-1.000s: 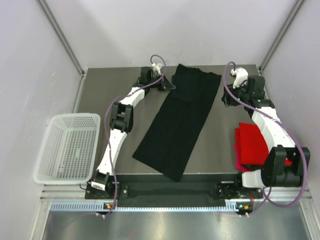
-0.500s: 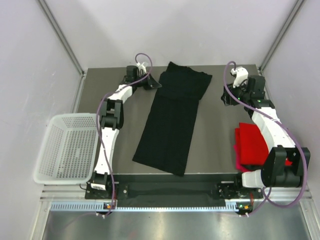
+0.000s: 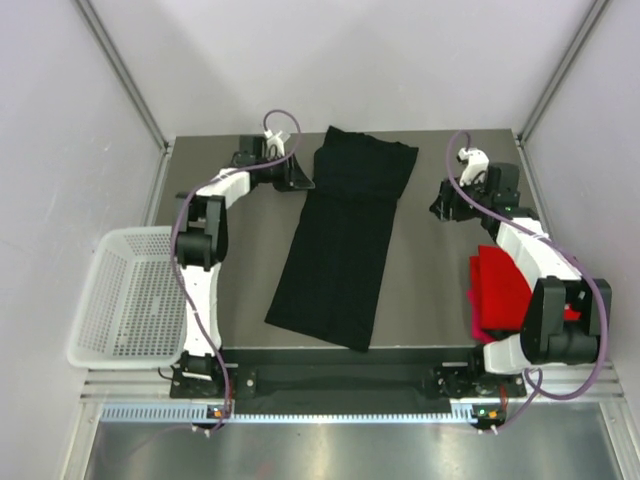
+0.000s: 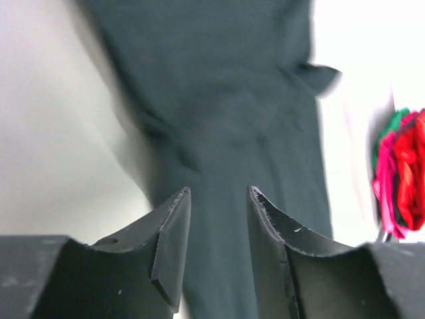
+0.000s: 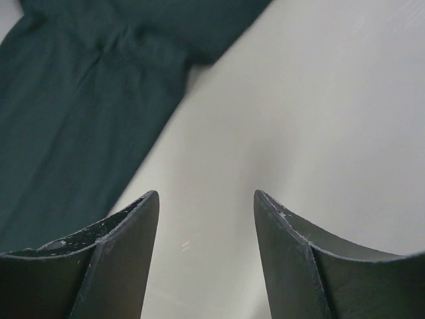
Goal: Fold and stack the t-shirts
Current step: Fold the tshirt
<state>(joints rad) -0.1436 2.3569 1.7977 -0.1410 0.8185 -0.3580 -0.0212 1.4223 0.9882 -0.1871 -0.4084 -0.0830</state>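
Black t-shirt [image 3: 345, 240] lies flat on the desk [image 3: 430, 280] as a long narrow strip, folded lengthwise. It runs from the far edge down toward the near edge, tilted slightly left at the near end.

Left end effector [image 3: 297, 180] sits low at the shirt's far-left edge. In the left wrist view its fingers [image 4: 174, 229] are parted, nothing is clamped between them, and black cloth shows through the gap.

Right end effector [image 3: 443, 208] is just right of the shirt's far end and not touching it. It's open and empty over bare desk in the right wrist view.

Red t-shirt [image 3: 500, 290] lies folded at the right side of the desk, partly under the right arm, on top of the magenta t-shirt [image 3: 477, 322], whose edge peeks out. Both are well apart from the black one.

White mesh basket [image 3: 135, 295] stands on the left side of the desk.
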